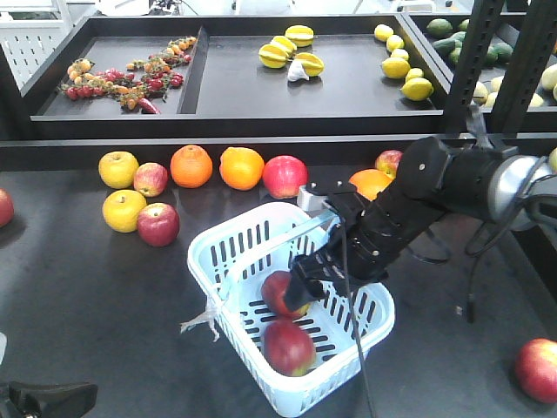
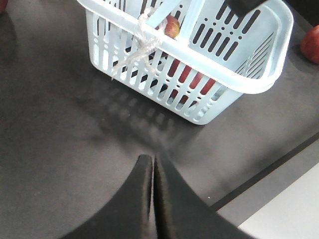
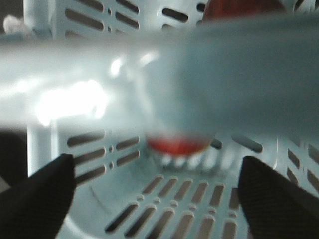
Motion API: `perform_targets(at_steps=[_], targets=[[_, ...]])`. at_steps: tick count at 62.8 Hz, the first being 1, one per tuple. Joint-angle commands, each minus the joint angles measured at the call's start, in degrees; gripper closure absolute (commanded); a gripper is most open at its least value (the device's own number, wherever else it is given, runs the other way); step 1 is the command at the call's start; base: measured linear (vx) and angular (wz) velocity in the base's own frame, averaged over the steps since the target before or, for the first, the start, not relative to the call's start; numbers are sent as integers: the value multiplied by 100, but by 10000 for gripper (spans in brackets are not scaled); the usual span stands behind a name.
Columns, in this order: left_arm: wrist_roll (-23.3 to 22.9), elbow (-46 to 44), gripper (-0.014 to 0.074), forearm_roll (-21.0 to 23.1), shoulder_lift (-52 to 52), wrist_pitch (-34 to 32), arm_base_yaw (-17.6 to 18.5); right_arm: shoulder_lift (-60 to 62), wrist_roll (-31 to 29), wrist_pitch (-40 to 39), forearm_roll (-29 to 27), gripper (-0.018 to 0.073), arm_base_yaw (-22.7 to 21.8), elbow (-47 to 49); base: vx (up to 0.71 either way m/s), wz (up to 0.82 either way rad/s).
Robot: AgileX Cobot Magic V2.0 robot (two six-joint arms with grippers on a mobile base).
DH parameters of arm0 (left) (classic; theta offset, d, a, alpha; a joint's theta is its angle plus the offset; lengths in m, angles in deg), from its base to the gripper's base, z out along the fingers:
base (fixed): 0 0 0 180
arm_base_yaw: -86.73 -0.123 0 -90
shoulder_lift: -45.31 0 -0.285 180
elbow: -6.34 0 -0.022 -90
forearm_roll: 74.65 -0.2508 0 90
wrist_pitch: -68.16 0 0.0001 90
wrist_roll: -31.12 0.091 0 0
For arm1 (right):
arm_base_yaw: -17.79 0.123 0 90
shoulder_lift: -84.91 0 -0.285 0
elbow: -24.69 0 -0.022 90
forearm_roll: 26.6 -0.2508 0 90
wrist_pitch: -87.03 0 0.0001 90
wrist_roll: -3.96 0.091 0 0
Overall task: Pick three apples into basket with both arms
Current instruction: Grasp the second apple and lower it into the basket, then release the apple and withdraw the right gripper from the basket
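The pale blue basket (image 1: 228, 254) stands mid-table with two dark red apples on its floor, one near the middle (image 1: 277, 292) and one at the front (image 1: 289, 347). My right gripper (image 1: 306, 283) reaches down into the basket right beside the middle apple. In the right wrist view this gripper (image 3: 155, 164) is open with nothing between its fingers. The apple (image 3: 177, 145) lies just beyond them, half hidden by a blurred handle. My left gripper (image 2: 153, 158) is shut and empty, low over the bare table in front of the basket (image 2: 239, 84).
More red apples lie loose on the table: three at the left (image 1: 157, 224) (image 1: 150, 178), two behind the basket (image 1: 285, 176) and one at the front right (image 1: 537, 369). Yellow apples (image 1: 118, 168) and oranges (image 1: 191, 165) sit along the back. Black produce trays (image 1: 287, 113) rise behind.
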Motion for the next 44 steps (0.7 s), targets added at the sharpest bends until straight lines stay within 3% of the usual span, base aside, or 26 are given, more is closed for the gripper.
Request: perform_targets(at_steps=[1,16,26,35,39,44], targets=[[-15,-132,603,135,24,-196,8,514,297,272,224,79,-39,145,0,0],[-15,-132,603,135,24,-178,8,1277,851,649,987,574,-39,93,0,0],[-15,-132,603,135,24,-165,8,2048,1072,559,1140,568,-39,-377,0,0],[-15,-132,603,135,24,-165,8,3023,1327,1,1504,568,-39,-1317,0,0],[-15,-132,603,135,24,-159,8,3401,1577,-204,1952,568,-39,-1698,0,0],[-15,-132,603,135,24,-159,8,3917,2340,-352,2847,568,-39,-2046,0,0]])
